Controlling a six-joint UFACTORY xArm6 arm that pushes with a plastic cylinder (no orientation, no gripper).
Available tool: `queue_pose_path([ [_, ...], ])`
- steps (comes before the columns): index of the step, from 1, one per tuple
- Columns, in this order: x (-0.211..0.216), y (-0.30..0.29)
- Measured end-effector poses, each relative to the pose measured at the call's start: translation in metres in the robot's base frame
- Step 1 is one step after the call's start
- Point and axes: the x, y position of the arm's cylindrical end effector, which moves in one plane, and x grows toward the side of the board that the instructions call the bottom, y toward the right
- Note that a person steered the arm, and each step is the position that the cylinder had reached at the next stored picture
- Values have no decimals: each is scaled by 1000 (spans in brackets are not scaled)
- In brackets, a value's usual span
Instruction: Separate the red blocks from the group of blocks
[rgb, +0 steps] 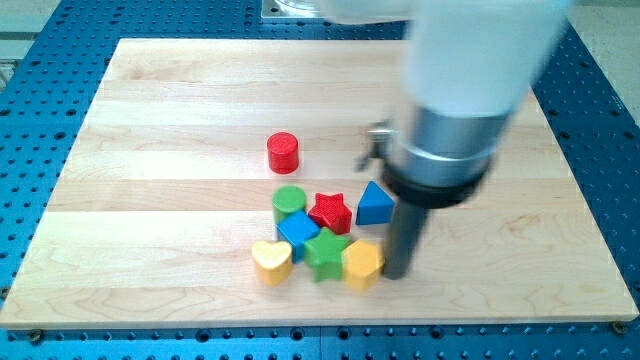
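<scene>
My tip: my tip (396, 274) sat low on the board, just beside the yellow hexagon (361, 263) on its right side. It had no jaws and held nothing; I could not tell if it touched the block.
Arm: the big white and grey arm (470, 80) stood over the board's right side.
Board: a pale wooden board (180, 110) lay on a blue table with holes (35, 150).
Room: the board's left side and top were bare. The group sat near the bottom edge.
Red blocks: two. The red star (331, 211) sat inside the group. The red cylinder (283, 152) stood alone, above the group.
Green blocks: two, a green cylinder (289, 199) and a green star (326, 251).
Blue blocks: two, a blue triangle (375, 204) and a blue cube (297, 229).
Yellow blocks: two, the hexagon and a yellow heart (271, 259).
</scene>
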Motion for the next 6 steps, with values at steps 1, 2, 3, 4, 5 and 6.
queue_pose_path([
  [1,-27,-18],
  [2,-65,-25],
  [3,-20,-39],
  [4,-62,-68],
  [5,-113,-82],
  [6,-108,-84],
])
